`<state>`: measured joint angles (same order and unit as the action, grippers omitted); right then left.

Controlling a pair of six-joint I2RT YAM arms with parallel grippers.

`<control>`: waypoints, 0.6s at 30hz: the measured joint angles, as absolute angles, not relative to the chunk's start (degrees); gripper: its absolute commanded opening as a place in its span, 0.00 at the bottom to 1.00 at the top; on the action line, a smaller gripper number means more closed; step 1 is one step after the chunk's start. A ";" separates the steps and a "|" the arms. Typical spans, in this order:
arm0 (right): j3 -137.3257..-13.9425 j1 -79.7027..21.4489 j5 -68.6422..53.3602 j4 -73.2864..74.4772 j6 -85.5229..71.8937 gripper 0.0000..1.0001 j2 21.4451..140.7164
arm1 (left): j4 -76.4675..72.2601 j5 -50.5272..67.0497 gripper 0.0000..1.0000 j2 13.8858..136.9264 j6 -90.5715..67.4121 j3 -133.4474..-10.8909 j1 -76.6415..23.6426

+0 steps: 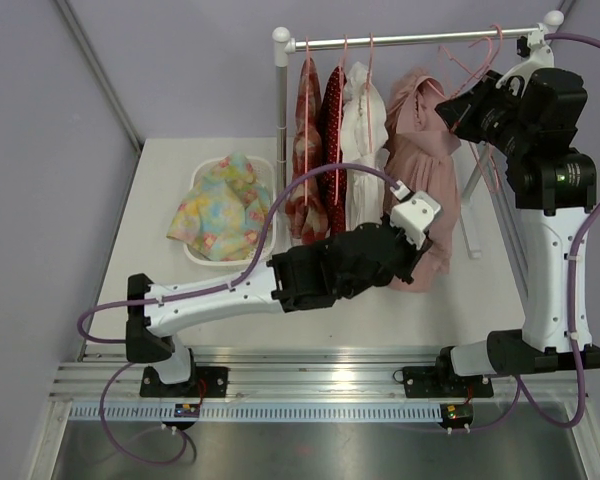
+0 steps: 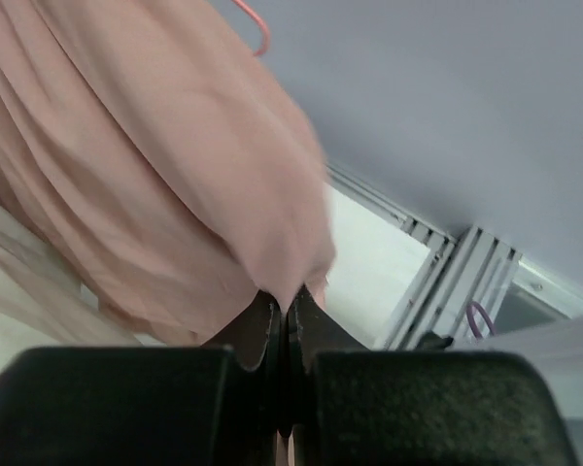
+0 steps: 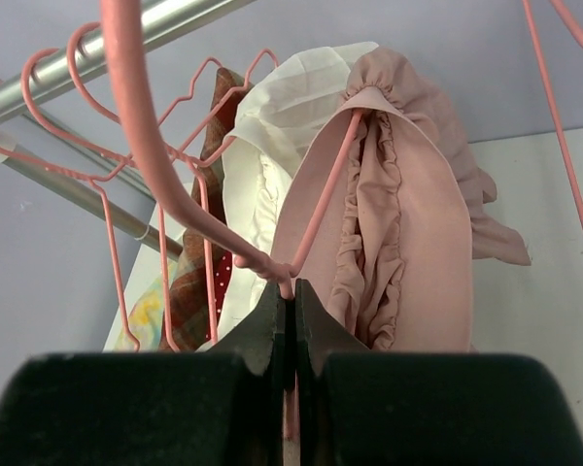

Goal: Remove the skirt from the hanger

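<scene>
A pale pink skirt (image 1: 420,160) hangs from a pink wire hanger (image 1: 472,62) at the right end of the rail. My right gripper (image 1: 452,108) is up by the hanger. In the right wrist view it (image 3: 292,287) is shut on the hanger's wire (image 3: 175,189), just beside the skirt's gathered waistband (image 3: 408,223). My left gripper (image 1: 423,258) is low at the skirt's bottom edge. The left wrist view shows it (image 2: 284,303) shut on a pinch of the skirt's hem (image 2: 155,175).
A metal rail (image 1: 410,40) on white posts carries a plaid garment (image 1: 305,150), a red dotted one (image 1: 332,125) and a white one (image 1: 363,130) to the skirt's left. A white basket (image 1: 202,256) holds floral cloth (image 1: 225,200). Empty pink hangers (image 3: 554,116) hang nearby.
</scene>
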<state>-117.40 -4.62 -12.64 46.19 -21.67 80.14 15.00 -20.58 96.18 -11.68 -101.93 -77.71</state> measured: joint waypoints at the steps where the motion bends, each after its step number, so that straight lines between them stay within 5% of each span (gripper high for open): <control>1: -117.30 -4.62 -12.53 46.30 -21.65 0.00 80.16 | 15.46 -22.61 0.00 96.07 -11.22 -101.93 -79.64; 9: -117.08 -5.41 -13.28 52.51 -21.74 0.00 79.05 | 21.87 -43.07 0.00 94.80 -7.03 -102.24 -102.69; 18: -115.09 -5.93 -11.03 55.61 -22.02 0.00 76.49 | 26.37 -50.96 0.00 91.59 -9.67 -98.70 -107.48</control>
<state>-115.09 -5.93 -11.03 55.61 -22.02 76.49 26.37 -50.96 91.59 -9.67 -98.70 -107.48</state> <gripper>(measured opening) 0.033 0.012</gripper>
